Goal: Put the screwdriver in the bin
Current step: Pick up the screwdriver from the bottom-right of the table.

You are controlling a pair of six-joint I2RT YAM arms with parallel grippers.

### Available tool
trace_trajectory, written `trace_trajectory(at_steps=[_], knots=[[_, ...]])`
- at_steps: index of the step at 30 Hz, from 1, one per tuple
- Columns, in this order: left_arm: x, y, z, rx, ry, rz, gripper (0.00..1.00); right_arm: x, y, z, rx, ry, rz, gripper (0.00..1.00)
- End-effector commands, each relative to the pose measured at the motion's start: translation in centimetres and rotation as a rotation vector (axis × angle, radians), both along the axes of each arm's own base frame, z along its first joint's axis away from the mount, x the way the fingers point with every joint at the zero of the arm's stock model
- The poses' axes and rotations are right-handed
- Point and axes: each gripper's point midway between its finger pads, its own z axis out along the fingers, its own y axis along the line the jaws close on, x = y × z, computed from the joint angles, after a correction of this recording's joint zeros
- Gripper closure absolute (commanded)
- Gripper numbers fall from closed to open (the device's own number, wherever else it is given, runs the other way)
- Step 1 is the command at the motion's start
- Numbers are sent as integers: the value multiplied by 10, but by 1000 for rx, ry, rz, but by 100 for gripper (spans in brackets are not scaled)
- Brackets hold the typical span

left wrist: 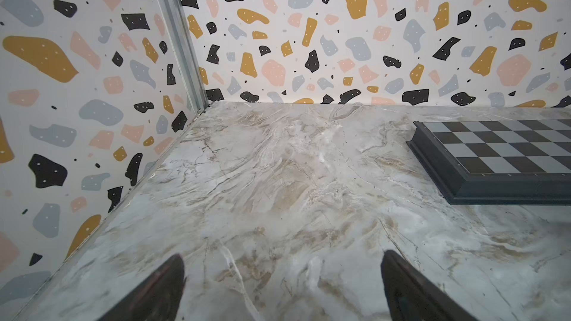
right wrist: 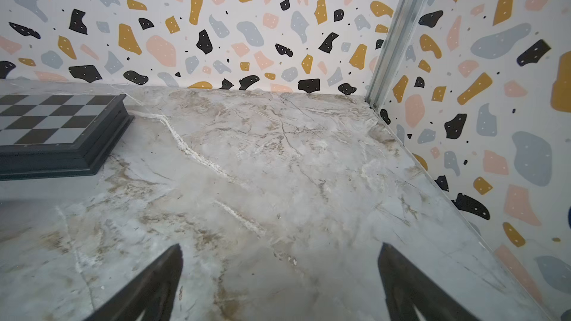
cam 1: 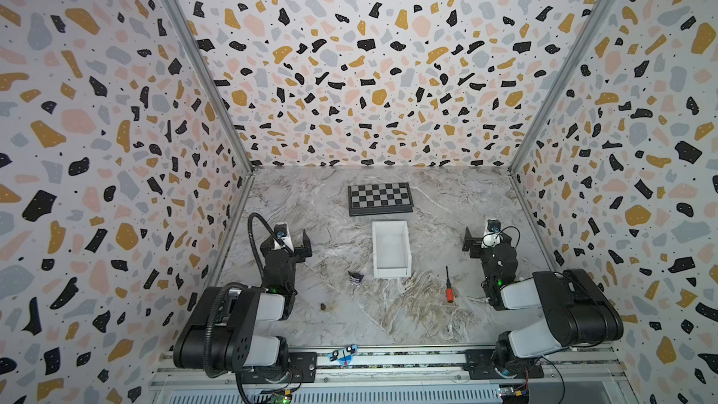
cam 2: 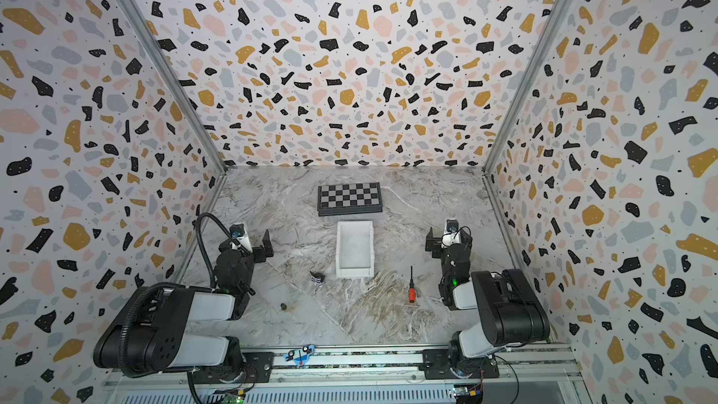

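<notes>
Marble-patterned tabletop (cam 1: 427,324) is stretching out under me, with speckled terrazzo walls (cam 1: 369,71) rising on three sides. I am holding my right claw (right wrist: 280,248) wide open over bare marble on the right side of the table, with nothing between its jaws. Its wrist camera is showing me only my two dark fingertips (right wrist: 167,267) and a corner of the chessboard (right wrist: 61,128). My left claw (left wrist: 282,260) is standing open too (same pose, mirrored on the left side), gripping nothing.

The screwdriver (cam 1: 449,285) is lying flat on the marble in both top views, right of centre. It is sitting nearer than the bin (cam 1: 391,272), off its near right corner and not touching it. Its orange-red handle is pointing toward the near edge and its thin dark shaft toward the far wall. It is resting between the bin and my right arm (cam 1: 501,262), nearer than my right claw.

The bin is sitting open-topped in the middle of the table, its long side running near to far. The chessboard is lying beyond it, toward the far wall, with a strip of marble between them. A small dark striped object (cam 1: 355,278) is sitting just left of the bin's near left corner. A tiny brown lump (cam 1: 323,307) is lying nearer and further left (too small to identify).
</notes>
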Motion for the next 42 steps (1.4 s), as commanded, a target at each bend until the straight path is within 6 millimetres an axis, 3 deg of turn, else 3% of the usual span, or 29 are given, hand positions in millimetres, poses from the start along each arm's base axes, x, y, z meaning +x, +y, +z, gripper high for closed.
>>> trace_trajectory(at_steps=[1, 6, 26, 33, 36, 39, 42], knots=[[3, 2, 12, -7, -45, 12, 0, 0, 0, 7, 12, -28, -3, 1], [4, 10, 12, -16, -40, 60, 0, 0, 0, 8, 12, -30, -3, 1], [3, 10, 13, -18, -47, 60, 0, 0, 0, 8, 12, -29, -3, 1], [4, 39, 24, -57, -16, 253, 0, -1, 0, 8, 13, -32, -3, 1], [18, 38, 54, -75, 23, 256, 0, 3, -1, 14, 12, -25, -13, 1], [22, 39, 115, -213, -92, 276, 0, 23, -9, 20, 76, 122, -56, 1], [25, 39, 177, -338, -198, 282, 0, 39, -4, 52, 228, 200, 20, 1]])
